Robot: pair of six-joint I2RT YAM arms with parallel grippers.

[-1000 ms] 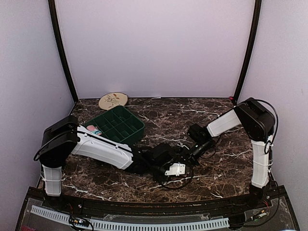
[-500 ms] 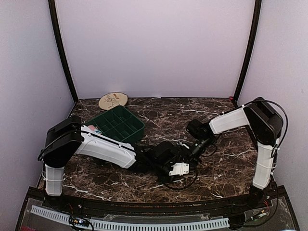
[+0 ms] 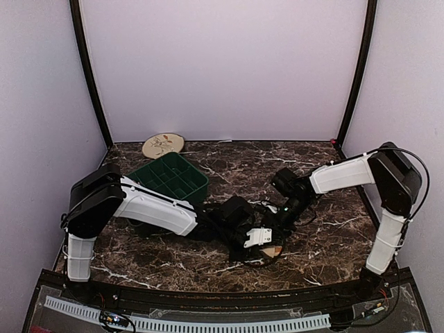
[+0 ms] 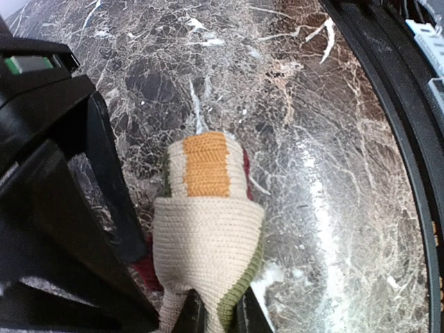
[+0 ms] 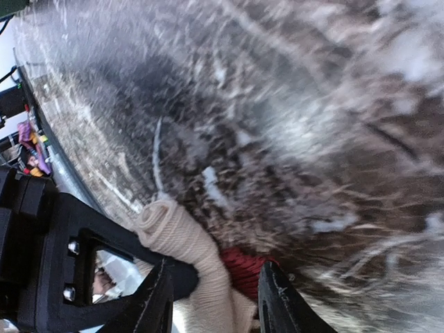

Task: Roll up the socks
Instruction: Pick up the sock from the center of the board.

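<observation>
Left gripper point(image 4: 211, 316) is clamped on the striped sock point(image 4: 208, 222), pinching its cream end at the bottom centre of the left wrist view, with the orange band pointing up-frame over the marble table point(image 4: 333, 139). Right gripper point(image 5: 215, 302) straddles the same sock, lower middle of its view, fingers apart. Whether they are pressing the fabric or clear of it, I can't tell.

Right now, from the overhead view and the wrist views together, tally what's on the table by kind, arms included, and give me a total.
Striped sock: 1
Green compartment tray: 1
Round patterned plate: 1
Robot arms: 2, left arm and right arm
Total: 5
</observation>
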